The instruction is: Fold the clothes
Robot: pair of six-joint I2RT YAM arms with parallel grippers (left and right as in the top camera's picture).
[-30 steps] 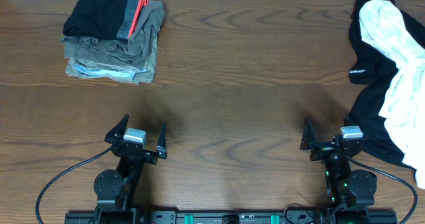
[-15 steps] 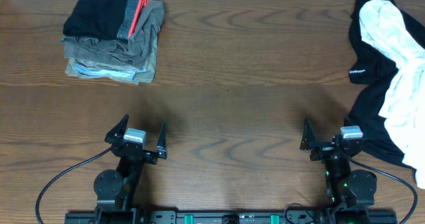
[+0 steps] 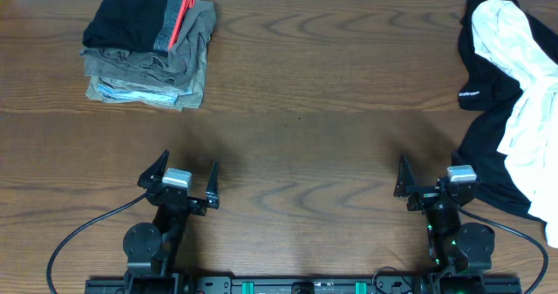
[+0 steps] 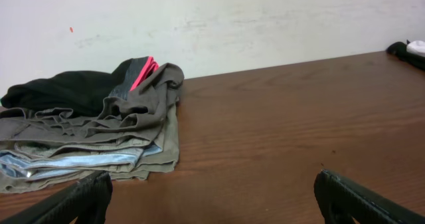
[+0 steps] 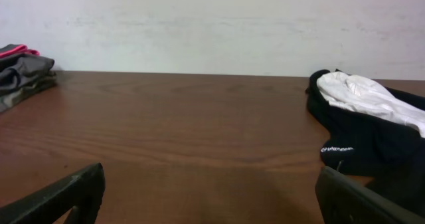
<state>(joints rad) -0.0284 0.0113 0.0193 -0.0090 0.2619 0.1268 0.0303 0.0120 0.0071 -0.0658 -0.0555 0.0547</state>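
Counter [image 3: 331,85]: wood | left jaws spread wide, empty | right jaws spread wide, empty | white T-shirt [image 3: 532,111] crumpled on black garment [image 3: 479,67], ahead and right of right jaws | folded stack [image 3: 148,54] ahead of left jaws

A dark wooden table [image 5: 186,124] stretches back to a scuffed white wall [image 5: 212,24]. The right gripper [image 5: 209,184] sits low in the foreground, its two black fingers [image 5: 73,187] spread wide toward opposite corners, holding nothing. At right, a crumpled white garment [image 5: 358,94] lies on top of a black garment [image 5: 352,134] bearing small white lettering. At the far left edge, part of a folded grey stack [image 5: 23,68] shows, topped by a pink strip [image 5: 16,50].
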